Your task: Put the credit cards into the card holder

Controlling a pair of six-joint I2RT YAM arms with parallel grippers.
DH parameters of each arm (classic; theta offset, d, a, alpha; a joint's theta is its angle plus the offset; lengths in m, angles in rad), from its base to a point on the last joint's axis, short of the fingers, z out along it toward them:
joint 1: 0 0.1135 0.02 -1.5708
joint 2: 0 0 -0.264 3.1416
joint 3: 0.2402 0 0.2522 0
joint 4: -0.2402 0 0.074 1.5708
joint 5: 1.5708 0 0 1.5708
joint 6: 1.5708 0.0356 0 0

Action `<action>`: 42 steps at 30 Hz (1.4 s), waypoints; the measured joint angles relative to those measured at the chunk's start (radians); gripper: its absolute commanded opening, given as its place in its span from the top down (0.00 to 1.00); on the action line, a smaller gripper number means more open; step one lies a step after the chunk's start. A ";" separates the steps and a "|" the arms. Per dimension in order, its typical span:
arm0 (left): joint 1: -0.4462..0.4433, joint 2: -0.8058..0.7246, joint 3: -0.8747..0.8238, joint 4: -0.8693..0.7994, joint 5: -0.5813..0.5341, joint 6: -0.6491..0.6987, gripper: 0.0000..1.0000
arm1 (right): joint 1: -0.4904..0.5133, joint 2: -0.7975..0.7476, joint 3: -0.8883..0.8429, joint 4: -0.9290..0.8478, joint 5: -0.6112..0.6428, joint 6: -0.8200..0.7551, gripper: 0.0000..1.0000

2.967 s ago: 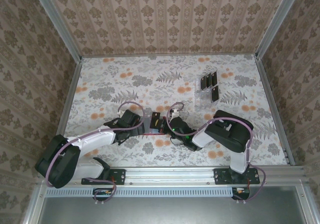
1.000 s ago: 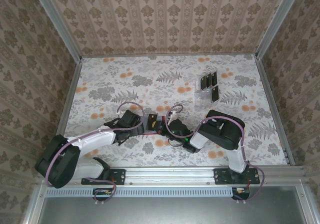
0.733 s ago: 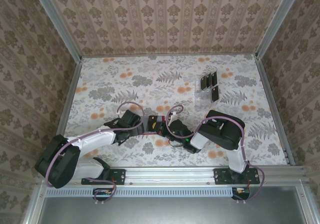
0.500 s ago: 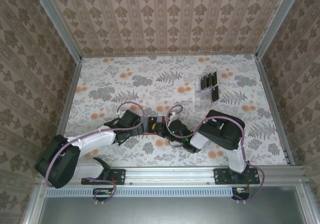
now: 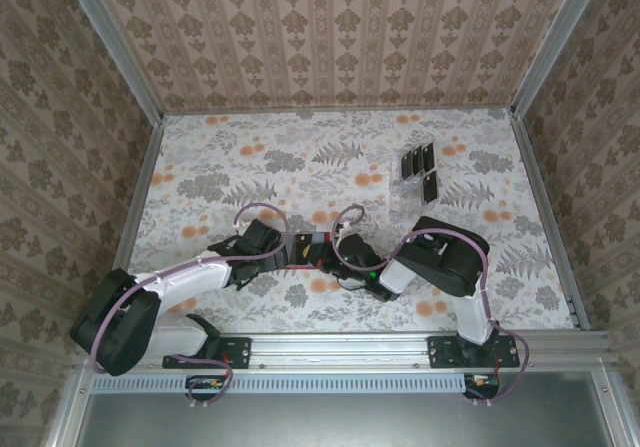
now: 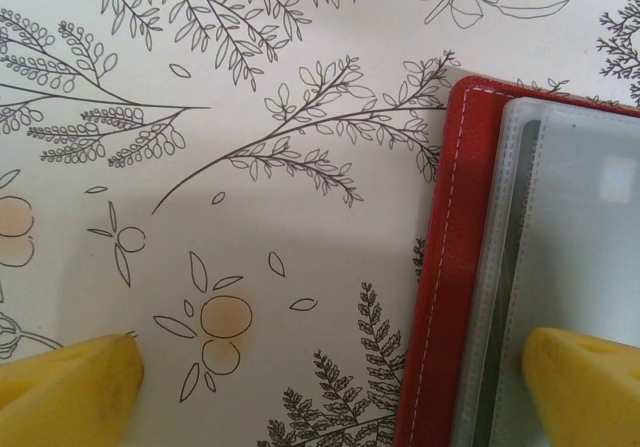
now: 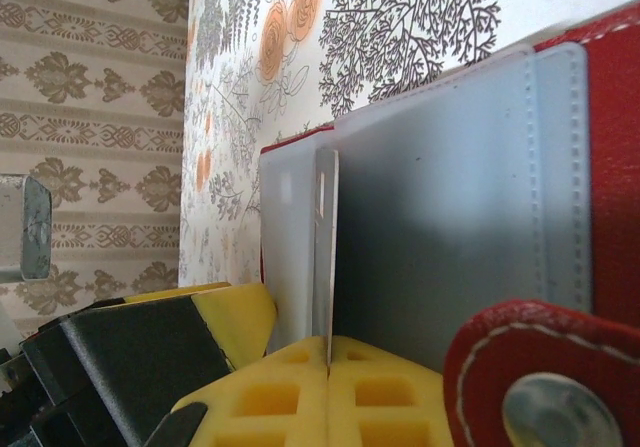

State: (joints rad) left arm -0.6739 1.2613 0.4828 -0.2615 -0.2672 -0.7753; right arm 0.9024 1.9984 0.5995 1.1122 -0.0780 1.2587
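The card holder is a red stitched wallet lying open on the floral table between both grippers, its frosted sleeves facing up. My right gripper is shut on one credit card. The card shows edge-on, and its far end reaches in among the sleeves. The wallet's red closing tab with a metal snap sits beside the pads. My left gripper is open and straddles the wallet's stitched edge, with one fingertip over the sleeves and the other over the table. Other black credit cards stand at the back right.
A clear plastic rack holds the remaining cards at the back right, just behind the right arm's elbow. Patterned walls and metal rails enclose the table. The left gripper's yellow finger sits close beside the right gripper's pads.
The right arm's elbow has drifted slightly left and the right gripper has edged toward the wallet with the card. The left arm has held still.
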 measured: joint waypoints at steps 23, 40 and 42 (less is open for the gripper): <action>0.000 -0.006 -0.001 -0.004 -0.002 -0.011 0.00 | -0.044 -0.089 0.154 -0.380 -0.119 -0.092 0.54; 0.035 -0.042 -0.001 -0.059 -0.003 -0.017 0.00 | -0.064 -0.140 0.317 -0.859 -0.099 -0.269 0.66; 0.041 -0.042 -0.001 -0.064 -0.003 -0.017 0.00 | -0.066 -0.140 0.321 -0.883 -0.090 -0.277 0.73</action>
State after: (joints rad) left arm -0.6331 1.2190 0.4820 -0.3252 -0.2707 -0.7921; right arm 0.8364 1.8580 0.9207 0.2291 -0.1684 0.9821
